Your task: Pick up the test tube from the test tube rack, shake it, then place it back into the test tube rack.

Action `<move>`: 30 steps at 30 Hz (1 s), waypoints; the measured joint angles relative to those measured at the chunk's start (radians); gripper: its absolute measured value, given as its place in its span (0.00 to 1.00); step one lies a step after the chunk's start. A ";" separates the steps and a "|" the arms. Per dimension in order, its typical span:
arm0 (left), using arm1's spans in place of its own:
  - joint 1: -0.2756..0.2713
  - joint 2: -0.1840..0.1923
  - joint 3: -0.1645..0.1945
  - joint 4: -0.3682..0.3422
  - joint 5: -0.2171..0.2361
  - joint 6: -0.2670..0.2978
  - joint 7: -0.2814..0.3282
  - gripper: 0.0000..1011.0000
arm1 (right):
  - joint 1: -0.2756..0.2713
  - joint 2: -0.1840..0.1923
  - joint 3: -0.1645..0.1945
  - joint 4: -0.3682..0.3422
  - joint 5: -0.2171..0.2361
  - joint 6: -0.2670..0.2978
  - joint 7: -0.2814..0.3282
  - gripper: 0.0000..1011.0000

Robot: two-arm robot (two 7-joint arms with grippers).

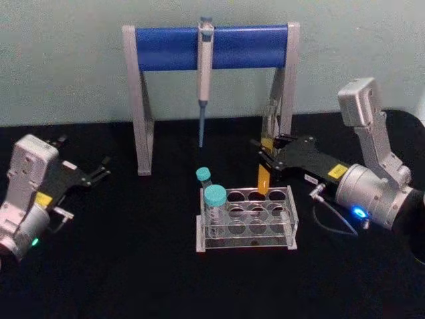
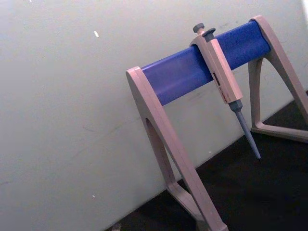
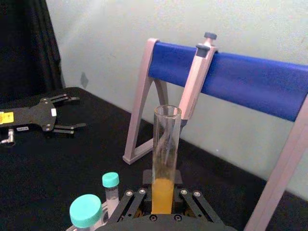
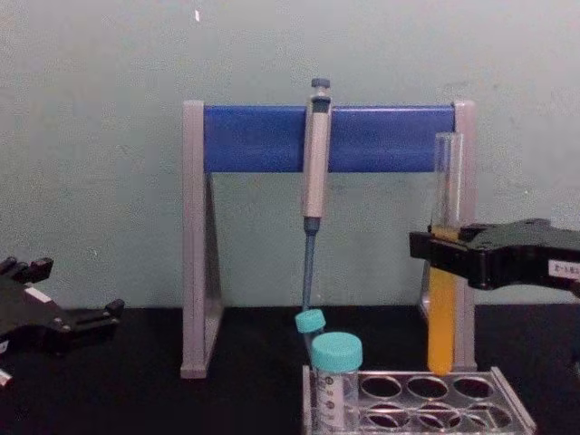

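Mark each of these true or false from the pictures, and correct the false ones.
1. The right gripper is shut on the test tube. True.
2. The test tube has a teal cap. False: its top is open. The teal caps are on the two shorter tubes standing in the test tube rack.
3. The pipette hangs from the blue bar of the stand. True.
4. The left gripper grips the rack. False: it sits open off to the left on the table, apart from the rack and holding nothing.
5. The liquid in the test tube is blue. False: it is orange-yellow.
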 joint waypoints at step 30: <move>0.000 0.000 0.000 0.000 0.000 0.000 0.000 0.99 | -0.068 0.014 0.029 0.000 0.014 -0.164 0.076 0.22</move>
